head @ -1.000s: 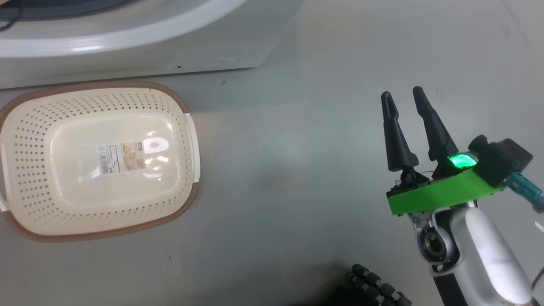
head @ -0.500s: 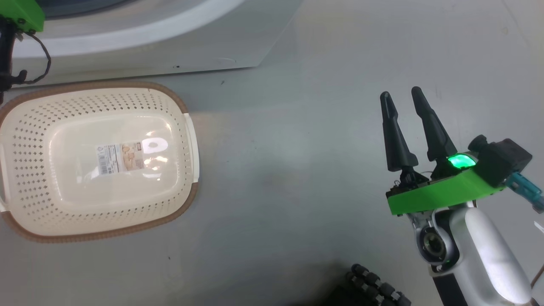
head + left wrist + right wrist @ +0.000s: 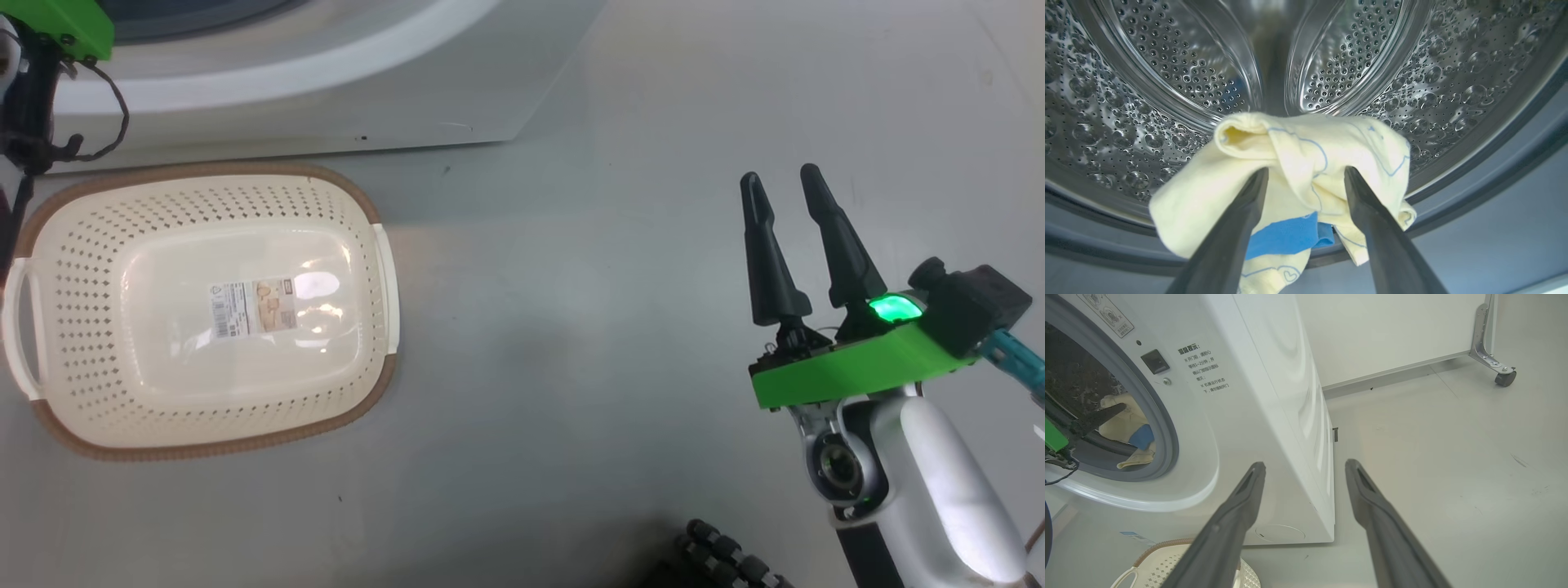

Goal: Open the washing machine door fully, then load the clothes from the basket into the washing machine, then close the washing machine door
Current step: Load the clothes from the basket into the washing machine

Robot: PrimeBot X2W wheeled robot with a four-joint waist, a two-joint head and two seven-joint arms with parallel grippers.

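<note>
Left arm's green mount newly in head-view corner. Inside washing machine, left gripper jaws apart, clothes draped loose; I judge deliberate release. Idle right gripper apart, well clear of basket.

washer: white, front mouth open, steel drum | clothes: pale yellow, blue trim, bunched at drum mouth, against my spread left fingers | basket: cream, brown rim, upright on floor beside washer
</note>
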